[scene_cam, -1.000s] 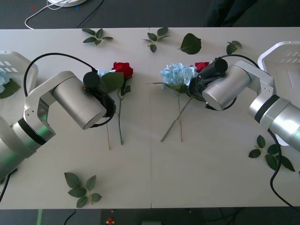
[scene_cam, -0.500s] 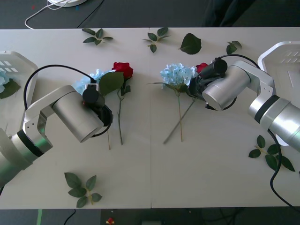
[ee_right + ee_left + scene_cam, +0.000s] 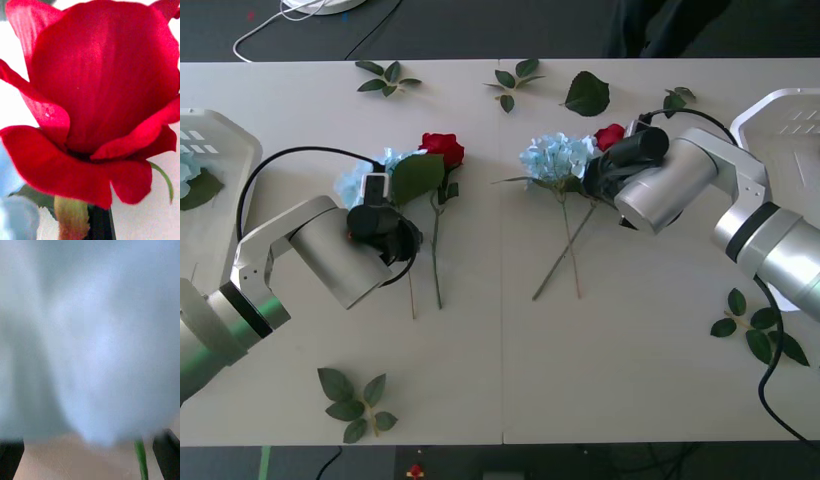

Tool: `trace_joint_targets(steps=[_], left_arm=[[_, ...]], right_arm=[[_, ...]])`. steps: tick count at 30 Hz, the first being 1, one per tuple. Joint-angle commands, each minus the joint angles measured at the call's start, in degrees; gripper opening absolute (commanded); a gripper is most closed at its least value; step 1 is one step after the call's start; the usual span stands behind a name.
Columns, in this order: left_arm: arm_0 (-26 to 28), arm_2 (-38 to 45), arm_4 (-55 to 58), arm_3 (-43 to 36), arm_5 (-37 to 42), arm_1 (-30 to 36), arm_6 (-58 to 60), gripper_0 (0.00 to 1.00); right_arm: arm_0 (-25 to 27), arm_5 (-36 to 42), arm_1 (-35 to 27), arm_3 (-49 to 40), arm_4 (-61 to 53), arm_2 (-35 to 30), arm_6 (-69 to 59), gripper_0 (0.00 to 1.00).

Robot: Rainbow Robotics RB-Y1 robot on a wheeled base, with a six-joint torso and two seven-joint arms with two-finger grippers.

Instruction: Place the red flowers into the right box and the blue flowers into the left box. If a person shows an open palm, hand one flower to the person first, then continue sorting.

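A red flower lies left of centre, stem toward me. Beside it lies a blue flower with a broad leaf. My left gripper hovers just over that head, which blurs close before its camera; its black fingers stand apart at the corners, open. Right of centre another blue flower lies on the table. My right gripper is shut on a second red flower just below its head. The left box holds a blue flower. The right box is at the far right.
Loose leaf sprigs lie along the far side, at the near left and near right. A white cable runs behind the table. The table's middle near side is bare.
My left arm drew back toward the left, uncovering the blue flower's head. My right gripper shifted slightly right with the red flower, and both stems beneath it swung right.
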Motion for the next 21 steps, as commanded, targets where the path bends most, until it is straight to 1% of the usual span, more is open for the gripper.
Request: trace_joint_targets(steps=[1, 2, 4, 6, 7, 14, 21], left_arm=[[-0.10, -0.59, -1.01, 0.88, -0.41, -0.50, 1.77, 0.97], [-0.10, -0.59, -1.01, 0.88, -0.41, -0.50, 1.77, 0.96], [-0.10, -0.59, -1.10, 0.88, -0.41, -0.59, 1.68, 0.81], [-0.10, -0.67, -1.10, 0.88, -0.41, -0.59, 1.50, 0.30], [-0.10, -0.59, -1.10, 0.88, -0.41, -0.68, 1.42, 0.00], [-0.10, -0.59, -1.10, 0.88, -0.41, -0.68, 1.50, 0.00], [-0.10, -0.59, -1.54, 0.88, -0.41, -0.68, 1.86, 0.00]], right_arm=[[1.91, -0.46, -5.29, -6.79, -2.64, -5.36, 8.68, 0.00], [3.14, -0.46, -6.52, -8.28, -3.88, -6.94, 10.71, 0.00], [5.08, -0.37, -8.37, -10.92, -5.81, -9.32, 14.04, 0.00], [7.45, -0.37, -10.57, -13.91, -7.74, -12.39, 18.09, 0.00], [9.03, -0.37, -11.80, -15.75, -8.88, -14.24, 20.46, 0.00], [19.23, -0.19, -17.34, -27.36, -17.06, -26.63, 34.88, 0.00], [30.56, -0.19, -19.27, -41.15, -25.94, -40.08, 48.76, 0.00]])
